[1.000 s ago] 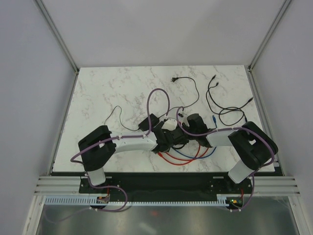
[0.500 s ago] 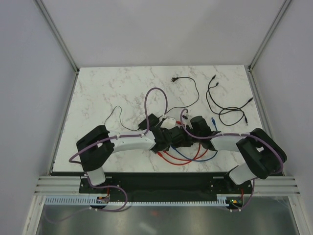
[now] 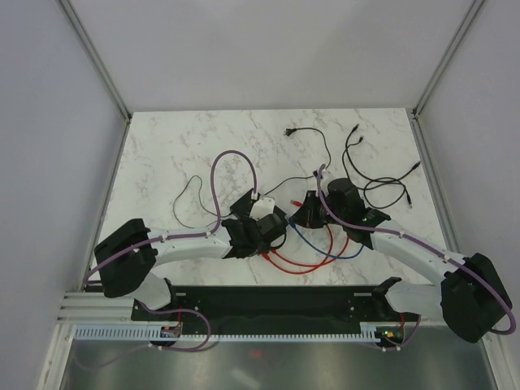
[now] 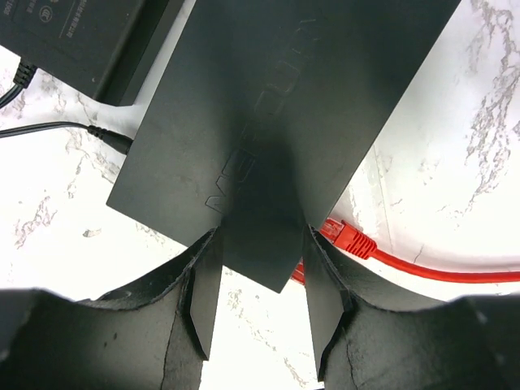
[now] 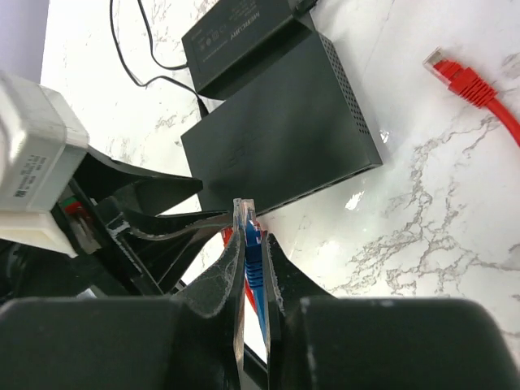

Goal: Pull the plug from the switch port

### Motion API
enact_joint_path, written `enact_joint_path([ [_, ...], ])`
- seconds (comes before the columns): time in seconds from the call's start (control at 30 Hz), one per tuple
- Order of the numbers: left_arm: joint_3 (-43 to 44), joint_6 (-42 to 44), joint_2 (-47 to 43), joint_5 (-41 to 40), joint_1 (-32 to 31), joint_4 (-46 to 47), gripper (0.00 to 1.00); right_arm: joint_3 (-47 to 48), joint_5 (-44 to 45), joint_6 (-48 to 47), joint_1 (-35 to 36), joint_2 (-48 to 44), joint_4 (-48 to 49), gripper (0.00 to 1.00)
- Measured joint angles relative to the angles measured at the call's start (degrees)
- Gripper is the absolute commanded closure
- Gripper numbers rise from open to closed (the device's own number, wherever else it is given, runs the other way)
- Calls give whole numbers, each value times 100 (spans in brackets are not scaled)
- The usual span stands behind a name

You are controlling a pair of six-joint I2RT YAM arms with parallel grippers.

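The switch [image 4: 276, 106] is a flat matte-black box lying on the marble. My left gripper [image 4: 262, 244] is part open around its near corner, one finger on each side. My right gripper [image 5: 252, 231] is shut on the blue plug [image 5: 252, 244]. The plug's clear tip sticks out past the fingertips, just in front of the switch [image 5: 284, 130] and its port side. From above, the left gripper [image 3: 272, 226] and right gripper [image 3: 307, 218] stand close together mid-table, hiding most of the switch. The blue cable [image 3: 341, 253] trails toward the front.
A smaller black box [image 5: 244, 36] with a thin black cord lies behind the switch. One red plug [image 4: 349, 238] lies against the switch's port side, another red plug [image 5: 455, 73] loose on the marble. Red cable [image 3: 284, 264] loops near the front edge. Loose black cables [image 3: 378, 187] lie back right.
The right arm has lifted its gripper and the wrists have drawn apart. The right jaws have tightened slightly on the blue plug, and more blue cable shows beside the switch.
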Motion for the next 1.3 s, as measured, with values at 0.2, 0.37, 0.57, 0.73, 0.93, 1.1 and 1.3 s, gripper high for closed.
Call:
enact_joint_path([
  [0.2,-31,2,-26,4,0,133,49,415,304,-90,-48,-271,-671,100],
  [0.37,-153,0,-111,4,0,203,48,1047,605,-273,-234,-317,-1268,100],
  [0.57,-186,2,-114,4,0,260,48,2175,907,-380,-511,-533,-1899,100],
  [0.73,-188,2,-114,7,0,289,48,3008,1099,-367,-520,-776,-2140,100],
  [0.93,-188,2,-114,7,0,297,48,4028,1679,-511,-531,-592,-2544,100],
  [1.1,-188,2,-114,7,0,306,48,4629,2406,-798,-789,-166,-2776,100],
  [1.3,-190,2,-116,7,0,313,48,4763,2782,-1110,-1818,463,-2761,100],
])
